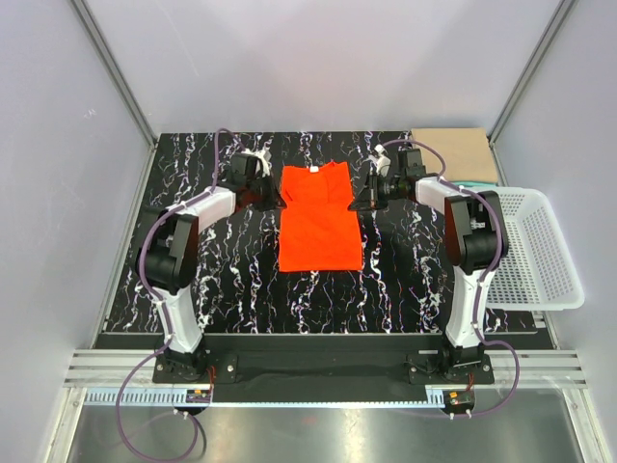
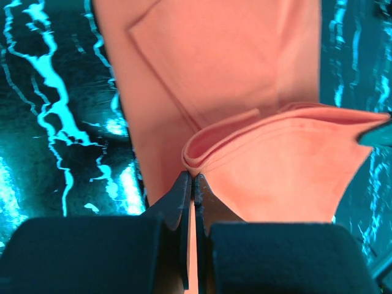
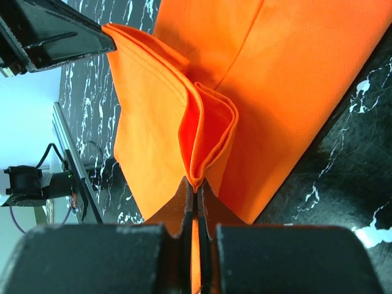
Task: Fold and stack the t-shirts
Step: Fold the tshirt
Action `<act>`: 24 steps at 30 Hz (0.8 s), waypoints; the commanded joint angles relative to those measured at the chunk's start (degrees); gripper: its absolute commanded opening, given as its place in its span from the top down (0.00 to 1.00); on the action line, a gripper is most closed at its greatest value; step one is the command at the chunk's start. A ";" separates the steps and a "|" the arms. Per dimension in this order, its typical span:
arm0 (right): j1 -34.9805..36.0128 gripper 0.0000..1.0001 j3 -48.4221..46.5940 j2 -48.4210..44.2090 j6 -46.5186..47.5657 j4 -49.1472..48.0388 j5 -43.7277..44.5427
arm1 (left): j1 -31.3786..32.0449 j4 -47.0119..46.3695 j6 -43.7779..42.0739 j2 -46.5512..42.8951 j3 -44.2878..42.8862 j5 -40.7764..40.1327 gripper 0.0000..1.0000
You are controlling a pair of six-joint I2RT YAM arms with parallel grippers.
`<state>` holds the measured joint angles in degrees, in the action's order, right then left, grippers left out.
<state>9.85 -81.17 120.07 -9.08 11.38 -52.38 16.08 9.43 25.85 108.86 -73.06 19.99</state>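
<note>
The orange-red t-shirt (image 1: 316, 217) lies lengthwise in the middle of the black marbled table, its sides folded in and a small white label at its far neck edge. My left gripper (image 1: 277, 199) is shut on the shirt's upper left edge; the left wrist view shows the cloth (image 2: 263, 116) pinched between the closed fingertips (image 2: 193, 179). My right gripper (image 1: 356, 200) is shut on the upper right edge; the right wrist view shows a raised fold of the cloth (image 3: 202, 131) gripped at the fingertips (image 3: 195, 184). A folded tan shirt (image 1: 455, 152) lies at the far right, with a teal one (image 1: 477, 185) under it.
A white plastic mesh basket (image 1: 535, 249) hangs over the table's right edge. The table (image 1: 231, 280) is ringed by grey walls at left, back and right. The left arm (image 3: 49, 33) shows at the top left of the right wrist view.
</note>
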 commanded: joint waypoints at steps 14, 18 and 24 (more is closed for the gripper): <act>0.17 1.00 -0.06 -2.20 -1.64 -6.34 -2.29 | -1.22 -4.07 2.37 -1.63 1.60 -4.17 1.00; 0.17 1.00 -3.55 2.00 -2.17 -4.26 -3.34 | -1.84 -1.26 2.10 1.96 -1.21 -5.22 1.00; 0.17 0.98 -5.40 6.75 -3.75 -6.63 -2.21 | -2.63 -2.06 2.37 5.74 -2.96 -5.48 1.00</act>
<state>9.85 -84.33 125.05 -11.88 6.76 -54.11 14.22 8.75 28.14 112.68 -73.19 15.88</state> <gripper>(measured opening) 0.021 0.019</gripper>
